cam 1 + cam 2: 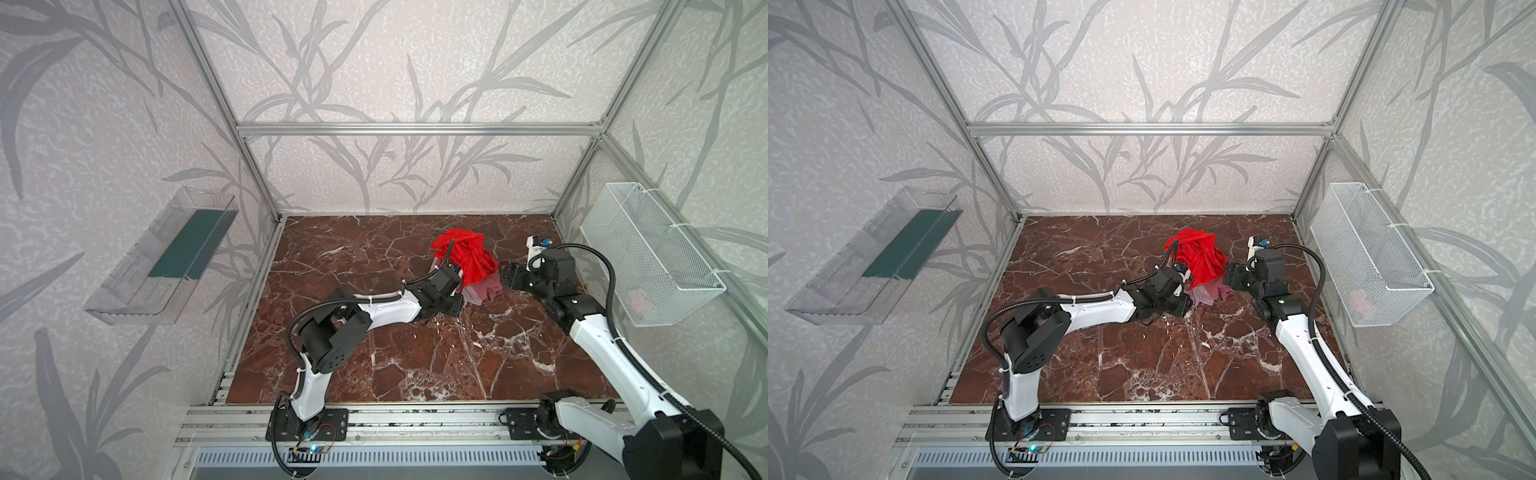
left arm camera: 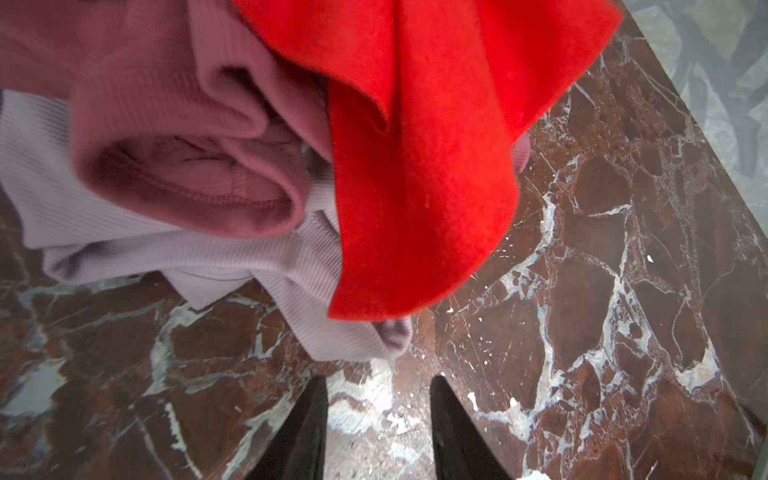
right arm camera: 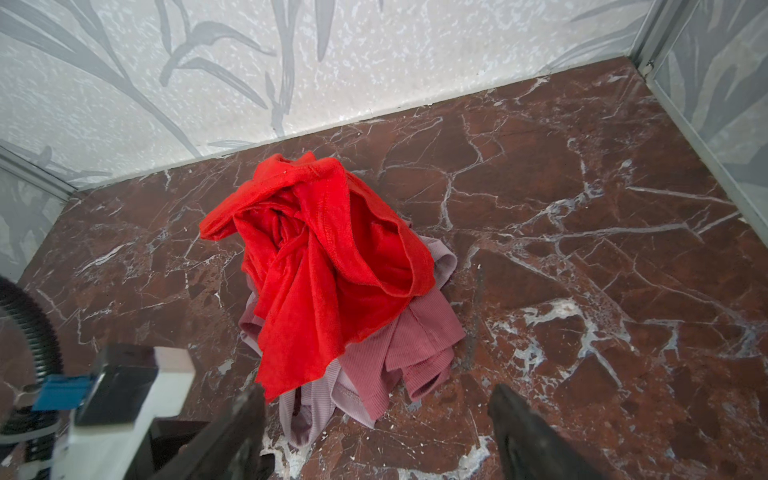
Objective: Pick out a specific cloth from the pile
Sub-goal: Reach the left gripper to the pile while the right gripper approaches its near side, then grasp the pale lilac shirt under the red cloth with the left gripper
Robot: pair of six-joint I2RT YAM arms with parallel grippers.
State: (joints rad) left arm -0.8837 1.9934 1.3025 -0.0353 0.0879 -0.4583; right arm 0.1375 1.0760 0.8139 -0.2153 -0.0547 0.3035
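Observation:
The pile [image 1: 465, 270] sits on the marble floor toward the back, right of centre. A bright red cloth [image 3: 324, 270] drapes over its top, with a dusty-rose cloth [image 3: 415, 340] under it. The cloth [image 2: 249, 257], pale lilac-pink and ribbed, lies lowest; its edge [image 1: 471, 297] pokes out at the front. My left gripper [image 2: 378, 380] is open just short of the lilac hem, nothing between its fingers. My right gripper [image 3: 376, 390] stands wide open beside the pile's right flank [image 1: 505, 274], also with nothing in it.
A white wire basket [image 1: 648, 253] hangs on the right wall with something pinkish inside. On the left wall hangs a clear plastic tray [image 1: 162, 257]. The brown marble floor [image 1: 395, 357] stretches toward the front rail.

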